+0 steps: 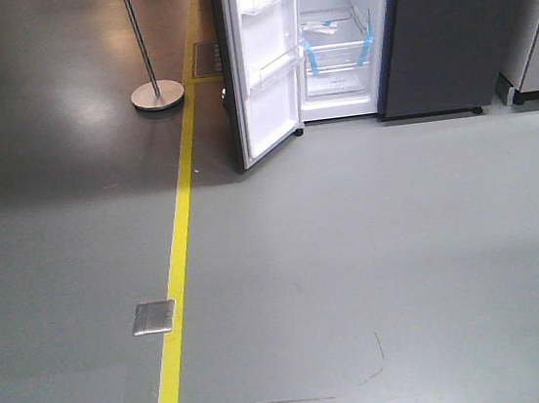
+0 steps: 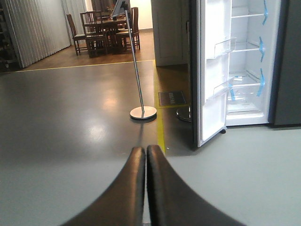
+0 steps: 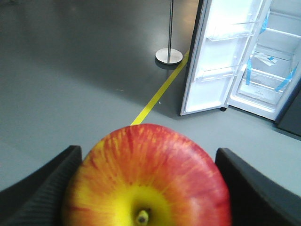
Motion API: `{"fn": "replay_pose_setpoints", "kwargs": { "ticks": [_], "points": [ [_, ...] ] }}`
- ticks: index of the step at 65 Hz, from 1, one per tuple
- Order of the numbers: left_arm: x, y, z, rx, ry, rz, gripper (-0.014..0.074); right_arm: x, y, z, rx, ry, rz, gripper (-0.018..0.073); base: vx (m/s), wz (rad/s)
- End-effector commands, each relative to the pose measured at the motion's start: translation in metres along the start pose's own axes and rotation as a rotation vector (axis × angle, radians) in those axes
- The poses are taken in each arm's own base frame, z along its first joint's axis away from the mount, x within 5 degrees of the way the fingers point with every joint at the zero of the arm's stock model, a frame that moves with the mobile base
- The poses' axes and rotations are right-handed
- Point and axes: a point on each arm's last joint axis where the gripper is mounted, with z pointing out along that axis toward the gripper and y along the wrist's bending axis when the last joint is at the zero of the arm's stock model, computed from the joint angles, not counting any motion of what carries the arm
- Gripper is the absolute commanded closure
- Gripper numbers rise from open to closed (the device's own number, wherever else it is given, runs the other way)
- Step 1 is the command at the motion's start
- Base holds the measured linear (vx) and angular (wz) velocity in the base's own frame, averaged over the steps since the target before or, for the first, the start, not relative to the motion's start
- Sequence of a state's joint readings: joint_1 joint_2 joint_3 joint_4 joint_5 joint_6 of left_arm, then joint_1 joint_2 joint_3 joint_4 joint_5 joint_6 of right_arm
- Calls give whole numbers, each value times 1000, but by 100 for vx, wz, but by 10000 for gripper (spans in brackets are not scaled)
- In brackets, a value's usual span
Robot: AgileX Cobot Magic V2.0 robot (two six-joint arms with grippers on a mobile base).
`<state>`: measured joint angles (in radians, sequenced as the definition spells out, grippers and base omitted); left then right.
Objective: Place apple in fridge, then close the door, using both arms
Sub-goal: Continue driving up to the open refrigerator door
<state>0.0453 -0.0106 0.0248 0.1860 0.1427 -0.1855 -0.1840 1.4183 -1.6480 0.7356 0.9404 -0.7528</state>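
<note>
Right jaws pinch the apple (image 3: 148, 179) — left jaws pressed together — fridge (image 1: 338, 26) door (image 1: 273, 112) stands open.

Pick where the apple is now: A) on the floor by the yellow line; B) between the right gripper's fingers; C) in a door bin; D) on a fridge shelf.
B: the right wrist view shows the apple clamped between the dark fingers of the right gripper, with the open fridge off across the floor.
</note>
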Motion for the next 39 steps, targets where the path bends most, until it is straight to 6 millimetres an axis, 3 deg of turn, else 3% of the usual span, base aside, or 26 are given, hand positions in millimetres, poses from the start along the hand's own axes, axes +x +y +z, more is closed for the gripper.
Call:
{"fn": "replay_pose_setpoints", "kwargs": {
  "ticks": [1, 39],
  "points": [
    [-13, -1, -3, 20, -100, -9, 603, -19, 6, -19, 31, -123, -6, 440, 19, 1],
    [-13, -1, -3, 20, -100, -9, 603, -19, 6, -19, 31, -123, -6, 440, 19, 0]
  ]
}}
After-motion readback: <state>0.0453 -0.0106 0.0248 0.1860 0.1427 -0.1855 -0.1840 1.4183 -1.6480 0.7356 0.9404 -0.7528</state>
